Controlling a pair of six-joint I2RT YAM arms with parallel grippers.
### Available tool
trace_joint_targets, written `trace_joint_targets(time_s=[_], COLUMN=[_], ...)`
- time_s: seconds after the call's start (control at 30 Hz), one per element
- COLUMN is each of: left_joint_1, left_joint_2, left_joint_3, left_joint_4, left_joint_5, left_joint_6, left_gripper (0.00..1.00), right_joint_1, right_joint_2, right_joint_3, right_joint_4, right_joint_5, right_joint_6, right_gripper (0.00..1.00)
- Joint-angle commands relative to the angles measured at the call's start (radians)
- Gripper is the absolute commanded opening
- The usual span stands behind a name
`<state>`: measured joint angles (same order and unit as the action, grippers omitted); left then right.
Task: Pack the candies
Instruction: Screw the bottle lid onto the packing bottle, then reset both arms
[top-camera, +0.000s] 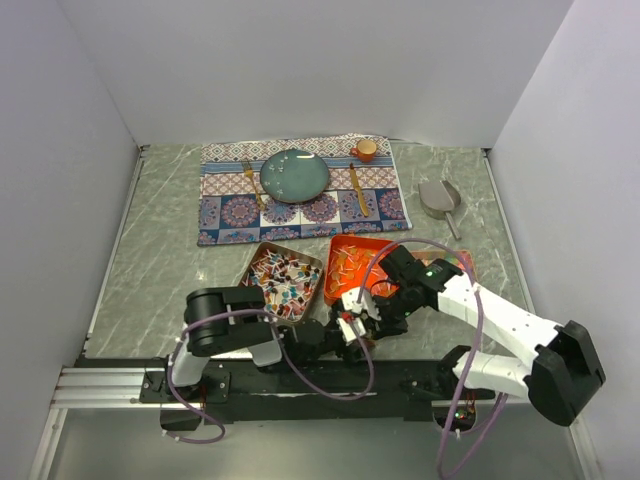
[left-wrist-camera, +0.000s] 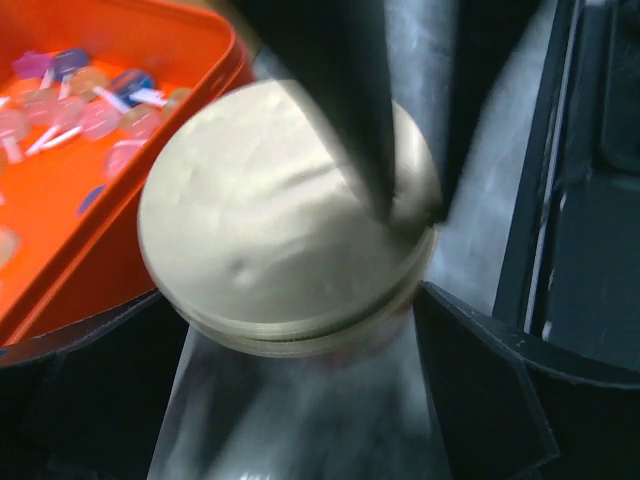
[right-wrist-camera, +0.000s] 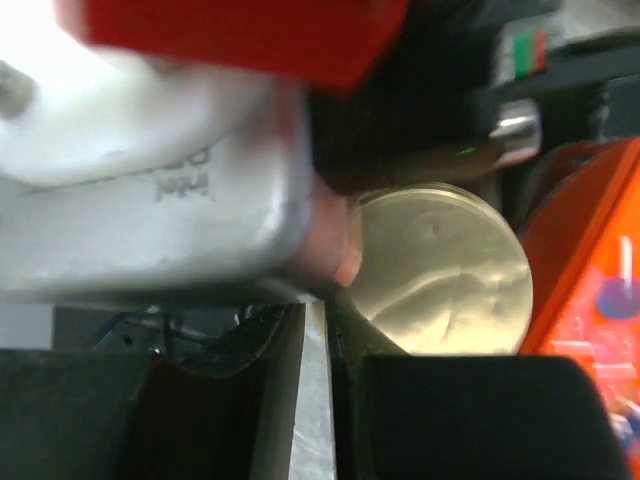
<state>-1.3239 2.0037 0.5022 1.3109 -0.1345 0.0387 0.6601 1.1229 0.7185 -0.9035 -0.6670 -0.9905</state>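
**A:** White walls on three sides and a grey marbled tabletop (top-camera: 160, 250). All the action is crowded at its near edge, where the left arm (top-camera: 225, 318) and right arm (top-camera: 490, 312) meet.

**B:** And the candies (top-camera: 285, 278)?

**A:** In their trays, just beyond. From that meeting point the red-white-blue ones sit in the metal tray (top-camera: 283, 246) at 11 o'clock, and the orange tray (top-camera: 362, 240) is at 12.

**B:** So what's between the jaws?

**A:** No candy. It's a jar (left-wrist-camera: 300, 390) with a round cream lid (left-wrist-camera: 270, 220). The left wrist view looks almost square onto that lid, so the jar's long axis runs away from that camera, down between the left jaws. They stand wide, one on either side of the jar's body just under the lid, and they are not clamped on it.

**B:** The right jaws?

**A:** They're at the lid's rim, about 3 o'clock in the left wrist view, with one dark finger (left-wrist-camera: 350, 120) lying across the lid. Their own camera shows them nearly together, with only a thin slit between. I cannot tell whether they pinch the rim.

**B:** What does the next move turn on?

**A:** My read is that the lid must come off before any candy goes in, with one arm steadying and the other turning. The right arm reaches over the orange tray, so it is the nearer one to the candies.
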Motion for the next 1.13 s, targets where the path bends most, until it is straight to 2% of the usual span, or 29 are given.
trace_joint_targets(time_s=[0.0,0.13,0.2,0.27,0.3,0.33,0.4,0.43,0.47,0.5,0.57,0.63,0.67,0.7,0.73,0.77,0.8,0.87,0.9,0.97,1.0,1.07,1.1], left_joint_1=[0.014,0.028,0.026,0.043,0.055,0.087,0.126,0.162,0.176,0.190,0.230,0.273,0.300,0.381,0.437,0.498,0.632,0.766,0.895,1.024,1.137,1.218,1.267], left_joint_2=[-0.109,-0.227,-0.316,-0.481,-0.550,-0.695,-0.830,-0.930,-0.971,-1.002,-1.056,-1.065,-1.062,-1.059,-1.047,-1.037,-1.025,-0.972,-0.959,-0.939,-0.941,-0.957,-0.962], left_joint_3=[-0.076,-0.152,-0.186,-0.211,-0.226,-0.226,-0.191,-0.173,-0.151,-0.102,-0.050,0.031,0.059,0.115,0.145,0.180,0.262,0.387,0.419,0.461,0.473,0.434,0.415], left_joint_4=[-0.196,-0.248,-0.329,-0.405,-0.497,-0.560,-0.716,-0.754,-0.780,-0.824,-0.861,-0.897,-0.906,-0.921,-0.965,-1.004,-1.059,-1.215,-1.260,-1.347,-1.352,-1.320,-1.252], left_joint_5=[-0.022,0.042,0.036,0.047,0.059,0.085,0.148,0.154,0.157,0.150,0.138,0.060,0.020,-0.072,-0.114,-0.144,-0.163,-0.148,-0.154,-0.149,-0.130,-0.105,-0.100], left_joint_6=[0.122,0.145,0.148,0.153,0.153,0.148,0.132,0.130,0.142,0.154,0.199,0.187,0.158,0.120,0.011,-0.031,-0.105,-0.186,-0.210,-0.279,-0.283,-0.255,-0.237], left_gripper=[0.97,0.97,0.97,0.97,0.97,0.97,0.97,0.97,0.97,0.97,0.97,0.97,0.97,0.97,0.97,0.97,0.97,0.97,0.97,0.97,0.97,0.97,0.97], right_joint_1=[0.010,0.003,-0.005,-0.026,-0.040,-0.056,-0.105,-0.135,-0.169,-0.232,-0.257,-0.284,-0.289,-0.316,-0.345,-0.373,-0.393,-0.451,-0.471,-0.511,-0.520,-0.545,-0.550], right_joint_2=[0.061,0.077,0.074,0.045,0.028,0.012,-0.034,-0.044,-0.055,-0.055,-0.051,-0.041,-0.029,-0.029,-0.034,-0.050,-0.055,-0.046,-0.048,-0.049,-0.051,-0.061,-0.070], right_joint_3=[-0.044,-0.031,0.005,0.103,0.148,0.238,0.324,0.393,0.422,0.447,0.489,0.493,0.490,0.478,0.473,0.473,0.481,0.501,0.516,0.535,0.550,0.558,0.558], right_joint_4=[0.118,0.153,0.123,0.045,0.019,-0.021,-0.009,0.053,0.089,0.115,0.163,0.182,0.190,0.193,0.195,0.195,0.196,0.193,0.207,0.218,0.222,0.232,0.241], right_joint_5=[0.109,0.122,0.103,0.069,0.052,0.037,0.029,0.030,0.029,0.059,0.160,0.355,0.463,0.603,0.641,0.665,0.714,0.828,0.872,0.932,0.931,0.934,0.937], right_joint_6=[0.001,0.019,0.026,0.038,0.052,0.071,0.236,0.333,0.521,0.600,0.799,0.954,1.024,1.082,1.155,1.176,1.199,1.214,1.217,1.208,1.199,1.179,1.178], right_gripper=[0.20,0.18,0.18,0.20,0.23,0.34,0.55,0.76,1.00,1.00,1.00,1.00,1.00,1.00,1.00,1.00,1.00,1.00,1.00,1.00,1.00,1.00,1.00])
